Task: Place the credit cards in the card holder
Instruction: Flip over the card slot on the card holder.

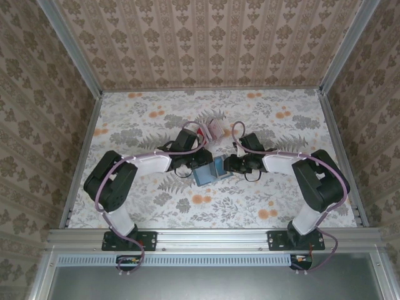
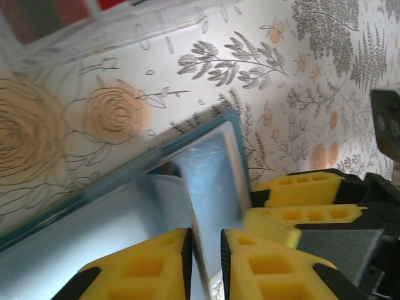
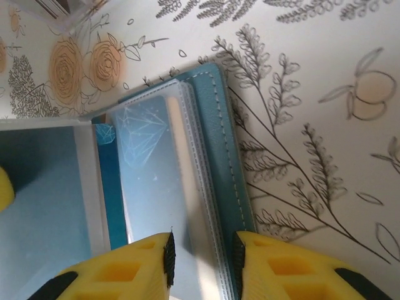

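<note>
The teal card holder (image 1: pixel 205 175) lies open at the table's middle, one sleeve raised, with both grippers meeting over it. My left gripper (image 1: pixel 195 164) (image 2: pixel 205 240) is partly open around a thin pale sleeve of the card holder (image 2: pixel 209 165) that runs up between its pads. My right gripper (image 1: pixel 230 165) (image 3: pixel 203 247) straddles the clear sleeves and stitched teal cover of the card holder (image 3: pixel 219 137); its jaws stand partly closed and I cannot tell whether they pinch. The right fingers (image 2: pixel 300 215) sit just beside the left ones. Red and white credit cards (image 1: pixel 205 129) (image 2: pixel 69 9) rest in a clear box.
The clear plastic box (image 1: pixel 214 128) (image 2: pixel 112 28) (image 3: pixel 62 12) stands just behind the card holder. Floral tablecloth (image 1: pixel 281 200) covers the table, which is walled on three sides by patterned panels. A metal rail (image 1: pixel 212 237) runs along the near edge.
</note>
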`<state>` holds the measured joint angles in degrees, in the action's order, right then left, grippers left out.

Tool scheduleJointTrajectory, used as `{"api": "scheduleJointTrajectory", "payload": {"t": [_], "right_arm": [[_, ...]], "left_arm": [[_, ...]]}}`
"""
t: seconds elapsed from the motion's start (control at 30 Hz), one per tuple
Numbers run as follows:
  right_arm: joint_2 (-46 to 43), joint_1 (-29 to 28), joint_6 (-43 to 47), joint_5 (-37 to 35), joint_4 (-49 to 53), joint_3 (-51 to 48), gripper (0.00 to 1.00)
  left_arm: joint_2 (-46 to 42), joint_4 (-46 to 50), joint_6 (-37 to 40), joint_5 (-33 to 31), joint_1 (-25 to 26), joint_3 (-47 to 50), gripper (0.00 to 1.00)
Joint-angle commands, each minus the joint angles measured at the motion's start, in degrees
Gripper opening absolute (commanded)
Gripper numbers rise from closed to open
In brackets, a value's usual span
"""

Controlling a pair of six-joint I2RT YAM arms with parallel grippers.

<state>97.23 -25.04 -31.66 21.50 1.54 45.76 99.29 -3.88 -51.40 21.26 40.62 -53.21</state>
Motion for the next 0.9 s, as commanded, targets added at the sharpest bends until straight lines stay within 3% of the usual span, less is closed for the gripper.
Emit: {"api": "scheduleJointTrajectory", "payload": {"t": [0.0,0.5,0.73,0.87], "right_arm": [[2.94,-1.14,1.56,-1.91,2.71,1.03,0.32],[2.67,-1.94,3.05,-3.66,5.42,2.01,0.35],[3.04,-2.03,3.82,-4.43,7.07,3.43,0.47],[0.89,-1.97,3.90,-4.71,8.13,2.96,0.48]], "left_arm": [[1.64,0.71,0.25,1.07,1.32,-2.93,0.22],[4.82,1.18,-0.12,1.68,2.82,-6.58,0.23],[3.77,1.37,0.12,1.52,2.08,-5.63,0.21],[2.99,1.26,0.24,1.20,1.54,-4.38,0.20]]}}
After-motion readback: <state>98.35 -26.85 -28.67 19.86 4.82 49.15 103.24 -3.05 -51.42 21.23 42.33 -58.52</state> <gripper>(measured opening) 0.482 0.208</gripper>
